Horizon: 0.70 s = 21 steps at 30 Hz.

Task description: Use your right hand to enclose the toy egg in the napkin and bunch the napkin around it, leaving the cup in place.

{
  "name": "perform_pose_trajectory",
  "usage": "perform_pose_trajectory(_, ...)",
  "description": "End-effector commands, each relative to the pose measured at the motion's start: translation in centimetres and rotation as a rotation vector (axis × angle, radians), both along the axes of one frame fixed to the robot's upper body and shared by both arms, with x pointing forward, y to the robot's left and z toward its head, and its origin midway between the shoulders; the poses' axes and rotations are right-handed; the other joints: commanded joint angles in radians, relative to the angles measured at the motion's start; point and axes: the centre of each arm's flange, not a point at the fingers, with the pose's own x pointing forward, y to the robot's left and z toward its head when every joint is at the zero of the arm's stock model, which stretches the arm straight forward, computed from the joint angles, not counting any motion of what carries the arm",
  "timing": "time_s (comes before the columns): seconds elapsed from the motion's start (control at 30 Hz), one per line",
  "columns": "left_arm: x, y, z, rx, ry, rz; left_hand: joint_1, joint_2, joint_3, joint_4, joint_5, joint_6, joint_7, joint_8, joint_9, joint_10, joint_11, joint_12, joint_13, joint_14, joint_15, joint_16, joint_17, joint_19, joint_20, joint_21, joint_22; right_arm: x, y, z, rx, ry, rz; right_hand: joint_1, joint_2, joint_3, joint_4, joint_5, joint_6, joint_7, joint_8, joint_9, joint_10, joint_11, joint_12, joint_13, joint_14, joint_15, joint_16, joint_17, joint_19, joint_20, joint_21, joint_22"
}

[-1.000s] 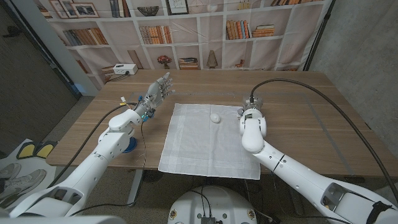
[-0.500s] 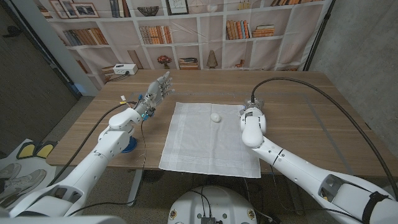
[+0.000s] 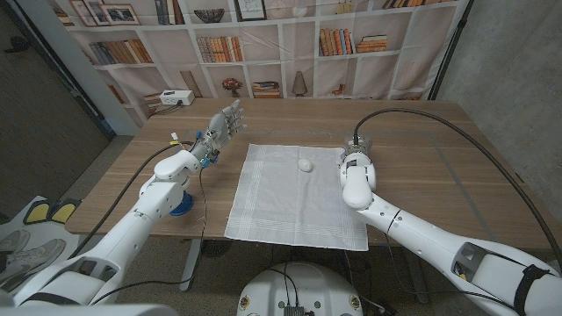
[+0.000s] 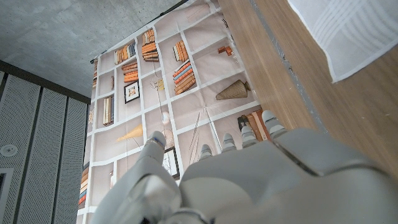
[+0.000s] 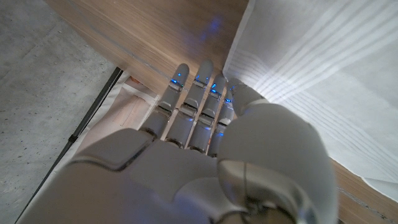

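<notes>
Head view: egg (image 3: 304, 165) lies on the napkin (image 3: 294, 206), near its far edge; right hand (image 3: 354, 161) just beside the napkin's right edge, finger state hidden; left hand (image 3: 221, 128) raised off its left corner, fingers apart, empty.
Left wrist: napkin corner (image 4: 354, 31) on the table (image 4: 292, 74).
Right wrist: fingers (image 5: 186, 102) straight, together, beside the napkin (image 5: 323, 68), holding nothing.

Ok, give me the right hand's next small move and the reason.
Probably keep the right hand at the napkin's far right corner and close its fingers there. The hand sits at the napkin's right edge holding nothing, and the egg lies uncovered on the flat napkin.
</notes>
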Motion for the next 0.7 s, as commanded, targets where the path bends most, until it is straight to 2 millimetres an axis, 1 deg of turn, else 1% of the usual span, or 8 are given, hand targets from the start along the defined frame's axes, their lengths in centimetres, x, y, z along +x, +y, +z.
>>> perform_pose_trajectory(0.03,0.6,0.1,0.2,0.000,0.006,0.002,0.000,-0.006,0.006,0.001,0.005,-0.029,0.002,-0.001,0.001,-0.043,0.001,0.004,0.003,0.002,-0.003,0.002,0.000,-0.061,0.012,0.003,0.002,-0.1,0.0,0.0,-0.009,-0.117,0.042,0.005,-0.016,-0.001,-0.001,-0.006,0.335,0.073,0.037,0.067,0.044,-0.002,0.021,0.011,0.050,-0.105,0.019,0.005,0.010,0.000,-0.001,0.002)
perform_pose_trajectory(0.13,0.7,0.2,0.3,0.002,0.005,0.003,0.001,-0.006,0.006,0.001,0.005,-0.030,0.002,-0.002,0.001,-0.044,0.002,0.004,0.003,0.001,-0.004,0.001,0.000,-0.061,0.012,0.003,0.002,-0.3,-0.1,0.4,0.022,-0.127,0.038,-0.064,0.020,-0.016,0.056,-0.029,0.291,0.067,0.049,0.085,0.041,0.024,0.021,0.026,0.060,-0.081,0.025,0.024,0.018,0.013,0.001,0.004)
perform_pose_trajectory(0.27,0.8,0.3,0.5,0.005,0.001,0.002,0.001,-0.006,0.006,0.001,0.005,-0.030,0.003,-0.002,0.001,-0.044,0.001,0.003,0.003,0.002,-0.003,0.001,0.000,-0.061,0.012,0.003,0.002,-0.3,-0.1,0.7,0.040,-0.116,0.031,-0.168,0.031,-0.045,0.116,-0.058,0.242,0.065,0.033,0.074,-0.006,0.033,-0.012,0.020,0.031,-0.068,0.018,0.040,0.017,0.026,-0.003,0.004)
perform_pose_trajectory(0.33,0.9,0.3,0.6,0.008,0.001,0.002,0.001,-0.005,0.007,0.001,0.006,-0.030,0.003,-0.002,0.001,-0.045,0.001,0.003,0.003,0.002,-0.003,0.001,0.000,-0.060,0.012,0.003,0.001,-0.3,-0.1,0.8,0.052,-0.105,0.033,-0.262,0.022,-0.081,0.166,-0.069,0.233,0.070,0.015,0.049,-0.017,0.050,-0.025,0.017,0.016,-0.058,0.014,0.046,0.007,0.042,-0.012,0.005)
perform_pose_trajectory(0.4,1.0,0.3,0.7,0.008,0.003,0.000,0.002,-0.004,0.008,0.001,0.006,-0.031,0.003,-0.002,0.001,-0.045,0.002,0.003,0.003,0.002,-0.003,0.001,0.000,-0.060,0.012,0.003,0.001,-0.3,0.0,0.6,0.051,-0.094,0.035,-0.317,0.010,-0.104,0.193,-0.070,0.218,0.076,0.002,0.037,-0.027,0.055,-0.031,0.020,0.005,-0.048,0.009,0.048,-0.001,0.048,-0.019,0.005)
perform_pose_trajectory(0.43,1.0,0.3,0.7,0.007,0.004,0.000,0.003,-0.003,0.008,0.001,0.006,-0.030,0.003,-0.002,0.001,-0.045,0.002,0.003,0.003,0.002,-0.003,0.001,0.000,-0.060,0.012,0.003,0.001,-0.3,0.0,0.6,0.050,-0.082,0.033,-0.362,-0.024,-0.133,0.207,-0.069,0.210,0.072,-0.004,0.032,-0.041,0.053,-0.039,0.023,-0.005,-0.047,0.005,0.047,-0.006,0.050,-0.026,0.004)
perform_pose_trajectory(0.53,1.2,0.4,0.7,0.007,0.005,-0.001,0.004,-0.002,0.009,0.000,0.006,-0.030,0.005,-0.002,0.001,-0.045,0.002,0.003,0.003,0.002,-0.003,0.001,0.000,-0.059,0.013,0.003,0.001,-0.2,0.3,0.1,0.023,-0.064,0.021,-0.384,-0.105,-0.168,0.191,-0.053,0.172,0.060,-0.021,0.028,-0.077,0.043,-0.057,0.029,-0.025,-0.050,-0.007,0.041,-0.026,0.062,-0.045,0.004)
perform_pose_trajectory(0.7,1.4,0.5,0.8,0.008,0.008,-0.002,0.005,0.000,0.011,0.000,0.006,-0.030,0.004,-0.002,0.001,-0.045,0.002,0.003,0.003,0.002,-0.004,0.001,0.000,-0.059,0.012,0.003,0.001,-0.1,0.6,-0.7,-0.011,-0.051,0.011,-0.297,-0.163,-0.163,0.119,-0.014,0.146,0.042,-0.025,0.032,-0.095,0.025,-0.067,0.038,-0.040,-0.057,-0.011,0.041,-0.036,0.065,-0.062,0.005)
